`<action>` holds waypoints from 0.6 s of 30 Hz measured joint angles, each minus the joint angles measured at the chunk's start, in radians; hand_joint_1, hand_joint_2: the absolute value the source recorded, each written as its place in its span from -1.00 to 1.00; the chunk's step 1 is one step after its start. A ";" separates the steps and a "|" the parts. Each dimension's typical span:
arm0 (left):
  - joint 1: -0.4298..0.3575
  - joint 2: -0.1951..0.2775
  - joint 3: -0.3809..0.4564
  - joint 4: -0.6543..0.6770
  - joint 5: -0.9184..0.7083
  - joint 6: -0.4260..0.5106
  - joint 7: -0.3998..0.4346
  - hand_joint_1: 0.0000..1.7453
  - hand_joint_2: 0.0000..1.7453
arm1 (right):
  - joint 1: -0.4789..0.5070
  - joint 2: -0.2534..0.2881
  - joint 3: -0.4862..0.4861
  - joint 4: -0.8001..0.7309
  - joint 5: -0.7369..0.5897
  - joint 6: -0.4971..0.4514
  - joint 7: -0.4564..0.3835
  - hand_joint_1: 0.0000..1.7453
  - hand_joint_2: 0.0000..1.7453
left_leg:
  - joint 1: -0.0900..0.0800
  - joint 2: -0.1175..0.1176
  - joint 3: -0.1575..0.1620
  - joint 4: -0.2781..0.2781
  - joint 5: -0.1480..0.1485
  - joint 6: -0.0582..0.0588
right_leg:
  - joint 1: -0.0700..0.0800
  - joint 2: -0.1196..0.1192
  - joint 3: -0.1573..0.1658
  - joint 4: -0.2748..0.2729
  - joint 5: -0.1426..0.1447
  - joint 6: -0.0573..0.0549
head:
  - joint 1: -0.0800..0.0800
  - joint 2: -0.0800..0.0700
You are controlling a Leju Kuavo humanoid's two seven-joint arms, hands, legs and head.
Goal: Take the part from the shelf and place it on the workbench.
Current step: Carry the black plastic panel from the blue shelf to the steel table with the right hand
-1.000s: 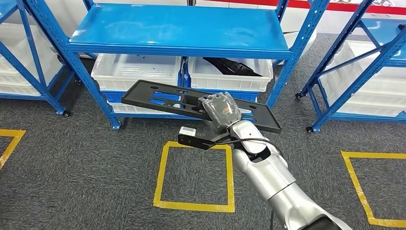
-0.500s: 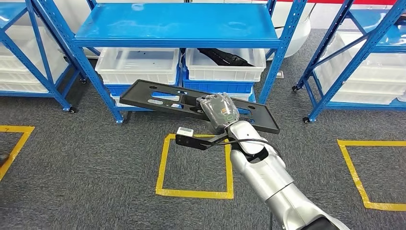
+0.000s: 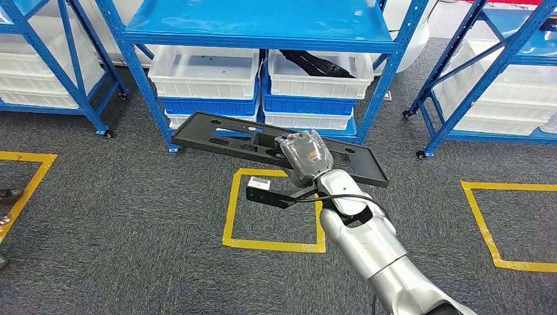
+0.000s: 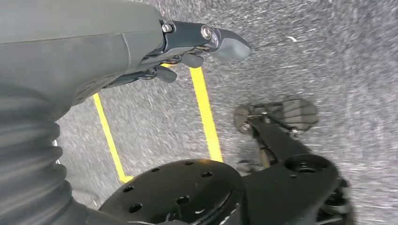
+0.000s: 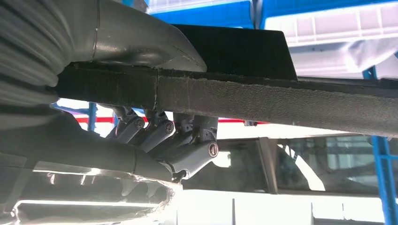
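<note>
Holding the flat black part (image 3: 279, 147) near its middle, the right hand (image 3: 303, 155) keeps it above the floor, near the blue shelf (image 3: 263, 23); the left hand (image 4: 187, 47) hangs with nothing in it.

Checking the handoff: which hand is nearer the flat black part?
Right. The right hand grips the flat black part by its near edge; the left hand hangs over the carpet, holding nothing.

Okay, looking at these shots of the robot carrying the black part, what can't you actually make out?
- Workbench: lies outside every view.
- Right hand fingers, head view: hidden under the black part.
- Black part's ends, right wrist view: cut off by the frame edge.
- Black item in the white bin, head view: partly hidden by the blue shelf.
</note>
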 joint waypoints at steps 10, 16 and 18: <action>0.000 0.001 0.001 -0.001 -0.011 0.002 -0.002 -1.00 1.00 | 0.000 0.003 -0.011 -0.018 0.003 0.003 0.001 1.00 1.00 | 0.004 -0.002 -0.084 0.000 0.064 -0.049 | 0.011 -0.001 0.248 -0.344 0.033 -0.061 | -0.007 0.000; -0.004 0.001 0.009 -0.002 -0.015 0.003 -0.003 -1.00 1.00 | 0.010 0.005 -0.016 -0.018 -0.019 0.000 -0.009 1.00 1.00 | 0.011 -0.007 -0.100 0.291 -0.099 -0.076 | 0.007 -0.005 0.148 -0.338 0.123 -0.069 | -0.009 0.000; -0.004 0.001 0.013 -0.002 -0.019 0.004 -0.002 -1.00 1.00 | 0.014 0.007 -0.025 -0.018 -0.041 -0.003 -0.018 1.00 1.00 | 0.016 -0.007 -0.017 0.225 -0.054 -0.080 | 0.005 -0.005 0.114 -0.327 0.143 -0.061 | -0.010 0.000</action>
